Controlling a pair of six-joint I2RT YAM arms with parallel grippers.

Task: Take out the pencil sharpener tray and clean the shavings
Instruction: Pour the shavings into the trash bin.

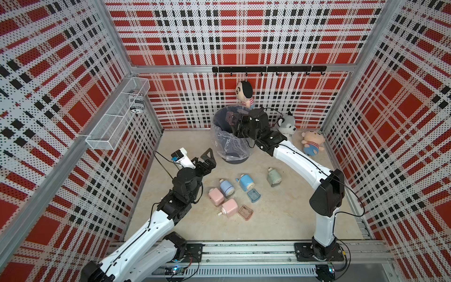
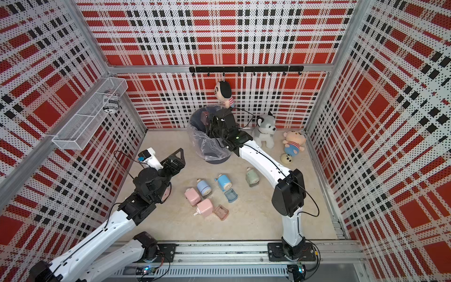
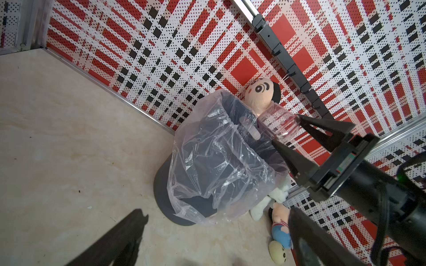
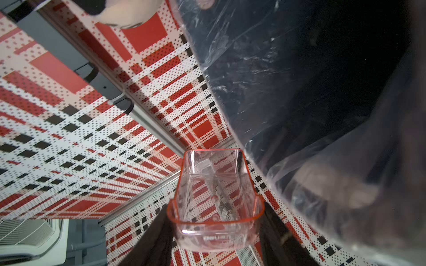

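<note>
**Boundaries.** Plaid walls close the left, far and right sides. The arms' base rail (image 1: 246,252) runs along the near edge. The beige floor (image 1: 275,219) lies open between the rail and the sharpeners. It is open again at far left, between the left wall and the bin (image 1: 220,114).

**Arms.** The left gripper (image 1: 209,160) hangs over the floor just left of the bin and a little nearer, its fingers spread wide apart. The right gripper (image 1: 233,120) reaches over the bin's mouth from the right, fingers clamped on the clear pink tray (image 4: 215,184). Its wrist passes just beside the husky toy (image 1: 287,124).

**Containers.** The bin stands upright at far centre, lined with a clear bag (image 3: 207,161) folded over its rim. Its inside is dark and its contents cannot be told. The held tray sits over the bin's mouth. The plaid shows through its walls, and whether shavings lie in it cannot be told.

Two more trays rest on the floor:
- A loose blue tray (image 1: 253,195) lies just beside the blue sharpener (image 1: 245,182).
- A loose pink tray (image 1: 245,212) lies just beside the near pink sharpener (image 1: 230,207).

The far pink sharpener (image 1: 216,196), the lilac sharpener (image 1: 227,188) and the green sharpener (image 1: 273,177) lie close by. The wire basket (image 1: 114,127) on the left wall holds a can (image 1: 137,103) in its far compartment.
</note>
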